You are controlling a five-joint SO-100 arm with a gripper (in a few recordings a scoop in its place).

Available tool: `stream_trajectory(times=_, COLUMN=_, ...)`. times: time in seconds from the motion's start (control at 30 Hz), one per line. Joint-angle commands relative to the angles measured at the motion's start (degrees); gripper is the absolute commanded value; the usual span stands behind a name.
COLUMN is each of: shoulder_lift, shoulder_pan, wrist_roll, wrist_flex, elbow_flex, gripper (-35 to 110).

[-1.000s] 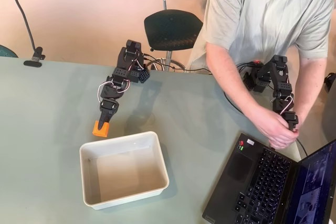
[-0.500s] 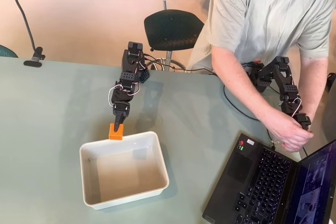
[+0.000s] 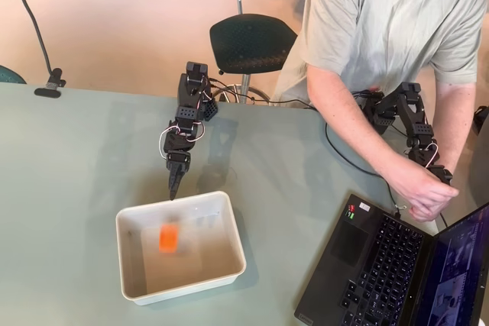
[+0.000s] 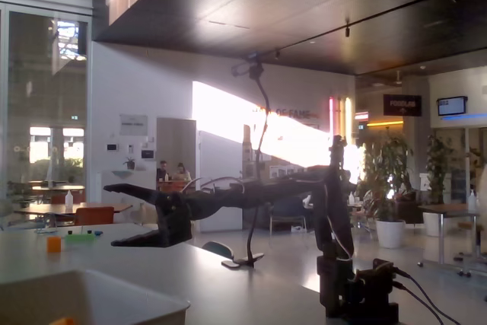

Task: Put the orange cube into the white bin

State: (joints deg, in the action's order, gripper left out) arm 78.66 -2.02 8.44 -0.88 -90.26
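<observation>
The orange cube (image 3: 169, 237) is inside the white bin (image 3: 238, 252), left of the middle, and looks blurred in the overhead view. In the fixed view a sliver of the orange cube (image 4: 64, 322) shows over the white bin's (image 4: 122, 297) near rim at the bottom edge. My gripper (image 3: 173, 186) is held nearly level at the bin's far rim, just outside it. The fixed view shows the gripper (image 4: 116, 215) open above the bin, its jaws spread wide with nothing between them.
A laptop (image 3: 397, 265) lies at the front right of the table. A person (image 3: 390, 28) leans over the far right edge. A black chair (image 3: 250, 40) stands behind the table, and a clamp (image 3: 49, 85) sits at the far left edge.
The gripper has let go of the orange cube, which dropped from the bin's far rim down into the bin. The arm has barely moved.
</observation>
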Motion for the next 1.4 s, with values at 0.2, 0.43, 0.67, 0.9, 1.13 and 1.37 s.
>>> stream_trajectory(times=0.2, shoulder_lift=4.4, shoulder_pan=0.9, wrist_roll=0.5, wrist_flex=-7.0, elbow_flex=1.7, gripper=52)
stream_trajectory(times=0.43, shoulder_lift=23.2, shoulder_pan=-0.1, wrist_roll=0.5, wrist_flex=-37.5, elbow_flex=5.4, gripper=52)
stream_trajectory(times=0.67, shoulder_lift=34.4, shoulder_pan=-4.2, wrist_roll=0.5, wrist_flex=-65.0, elbow_flex=6.5, gripper=52)
stream_trajectory(times=0.9, shoulder_lift=38.4, shoulder_pan=-3.9, wrist_roll=1.1, wrist_flex=-82.4, elbow_flex=4.4, gripper=52)
stream_trajectory(times=1.13, shoulder_lift=52.1, shoulder_pan=-3.3, wrist_roll=4.0, wrist_flex=-82.4, elbow_flex=-12.0, gripper=47)
stream_trajectory(times=1.37, shoulder_lift=77.6, shoulder_pan=-3.5, wrist_roll=4.2, wrist_flex=-76.6, elbow_flex=-34.0, gripper=21)
